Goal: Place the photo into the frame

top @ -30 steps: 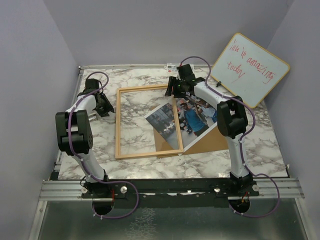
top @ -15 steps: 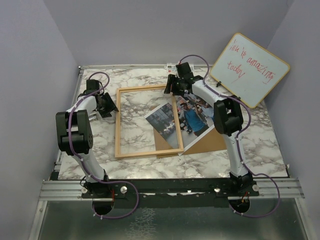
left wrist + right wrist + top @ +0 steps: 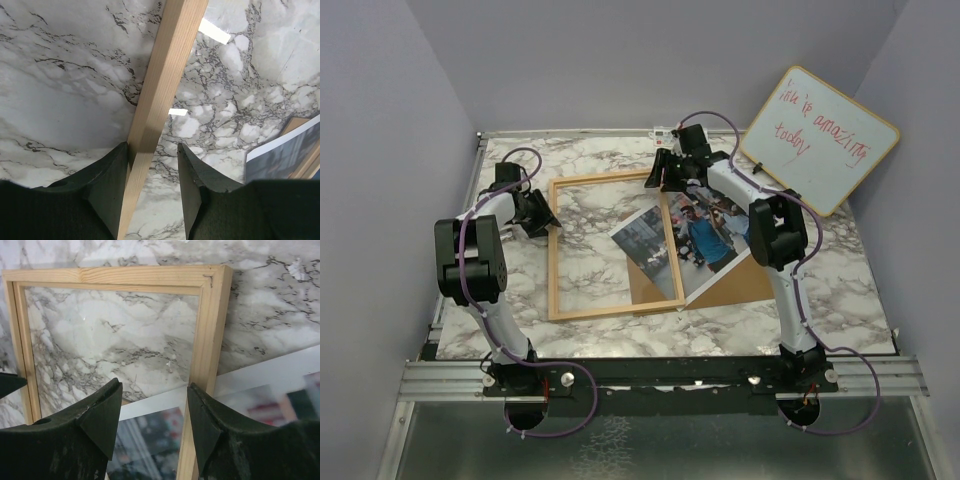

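Plainly the frame (image 3: 612, 311) is a light, stiff thing, but its clear pane looks fragile and slick, so the wood rails are the place to take hold, not the glass. The left claw (image 3: 152, 152) stands astride the frame's left rail, one finger against the wood and the other just apart from it: open, not clamped. The right claw (image 3: 155, 390) hangs open over the frame's far right corner, holding nothing.

The photo (image 3: 705, 235) lies flat and skewed under the frame's right rail, part showing through the pane and part sticking out to the right, over the board (image 3: 740, 285). It is likely thin, floppy and glossy, hard to pinch flat; a free corner right of the frame seems best.

Left of the frame the surface (image 3: 840, 290) lies bare. Right of the frame, the whiteboard (image 3: 820, 135) narrows the room.
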You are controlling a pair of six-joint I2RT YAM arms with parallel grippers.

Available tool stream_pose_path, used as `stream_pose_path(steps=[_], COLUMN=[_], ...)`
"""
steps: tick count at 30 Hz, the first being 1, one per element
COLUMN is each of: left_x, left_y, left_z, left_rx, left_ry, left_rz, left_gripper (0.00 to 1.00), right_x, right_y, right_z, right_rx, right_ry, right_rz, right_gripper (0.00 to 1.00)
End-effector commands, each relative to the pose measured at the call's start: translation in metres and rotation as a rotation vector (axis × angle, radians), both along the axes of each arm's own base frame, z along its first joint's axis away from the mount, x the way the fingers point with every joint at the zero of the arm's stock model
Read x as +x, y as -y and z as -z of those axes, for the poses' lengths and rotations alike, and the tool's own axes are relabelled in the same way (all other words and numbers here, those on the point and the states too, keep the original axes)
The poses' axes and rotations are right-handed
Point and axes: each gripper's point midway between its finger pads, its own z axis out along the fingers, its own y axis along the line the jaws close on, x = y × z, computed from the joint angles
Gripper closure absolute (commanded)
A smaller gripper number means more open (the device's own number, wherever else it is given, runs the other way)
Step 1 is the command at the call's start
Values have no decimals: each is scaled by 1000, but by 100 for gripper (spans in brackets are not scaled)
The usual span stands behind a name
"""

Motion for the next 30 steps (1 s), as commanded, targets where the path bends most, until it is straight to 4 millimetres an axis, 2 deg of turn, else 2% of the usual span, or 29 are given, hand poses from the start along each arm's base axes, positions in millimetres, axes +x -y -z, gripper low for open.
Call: stream_pose_path(steps=[1,11,16,20,24,30], left_x=[1,3,3,4,5,9], left_y=[12,21,22,21,17,4], left_z=[4,6,6,5,4,-6], left_rx=[-40,-59,-61,-53,-33,36], left_ry=[5,6,10,12,16,40], left_rz=[41,70,74,68,55,11], left_gripper=[55,55,55,54,54,51], right_x=[-34,-51,-60,-57,-50,-28], right_y=[-19,-36,-48,-49,-42,-9], right_z=[31,28,11,5,6,15], right_rx=[73,189,292,306,270,76], right_ry=[-133,-174,-160,-147,-130,-86], right_rz=[-107,-218,-290,-288,-235,-43], right_gripper=[41,41,41,41,41,41])
